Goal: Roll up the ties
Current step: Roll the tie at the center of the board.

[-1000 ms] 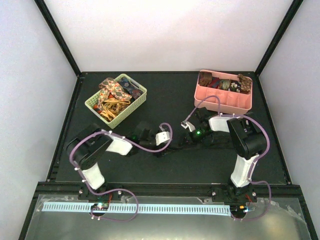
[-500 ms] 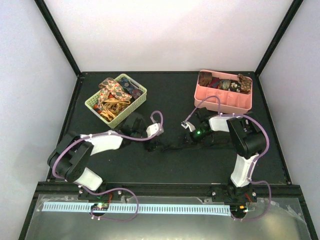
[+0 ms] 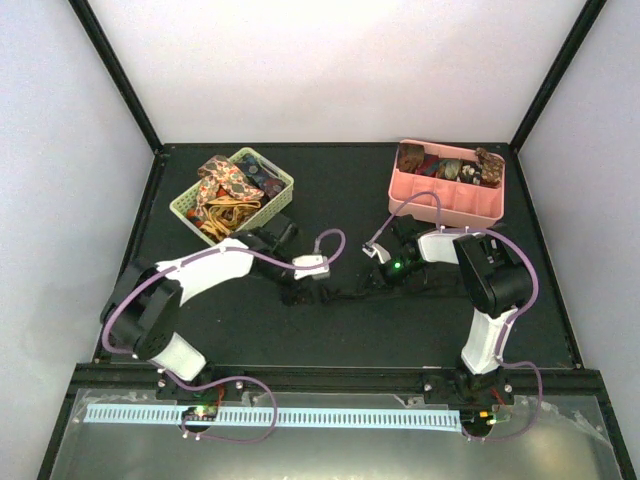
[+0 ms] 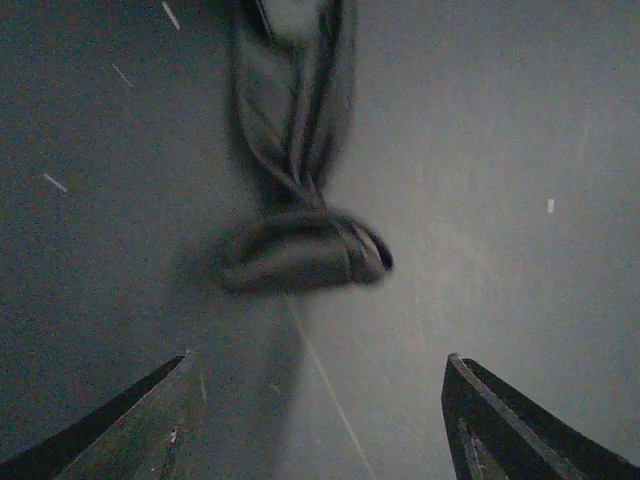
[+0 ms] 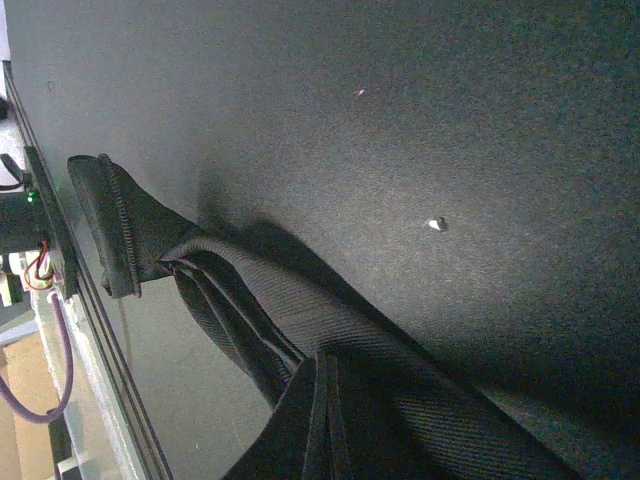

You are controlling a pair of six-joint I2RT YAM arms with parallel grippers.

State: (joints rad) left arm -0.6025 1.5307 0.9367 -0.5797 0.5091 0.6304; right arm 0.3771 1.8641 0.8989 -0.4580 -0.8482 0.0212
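A dark, near-black tie point(image 3: 345, 292) lies on the black mat near my two grippers. In the left wrist view its folded, bunched end point(image 4: 300, 252) lies just ahead of my left gripper point(image 4: 320, 430), which is open, empty and low over the mat. In the top view the left gripper point(image 3: 302, 292) sits at the tie's left end. My right gripper point(image 3: 378, 272) is partway along the tie. In the right wrist view the tie point(image 5: 300, 330) rises off the mat toward the camera and passes under the shut fingers, so it looks held.
A green basket point(image 3: 282, 186) at the back left holds several loose paisley ties point(image 3: 225, 185). A pink bin point(image 3: 447, 205) at the back right holds rolled ties point(image 3: 445, 167). Purple cables loop along both arms. The mat's front edge runs near the arm bases.
My left arm has drawn back to the left, and its gripper has risen slightly by the tie's left end. The right arm and the tie have stayed put.
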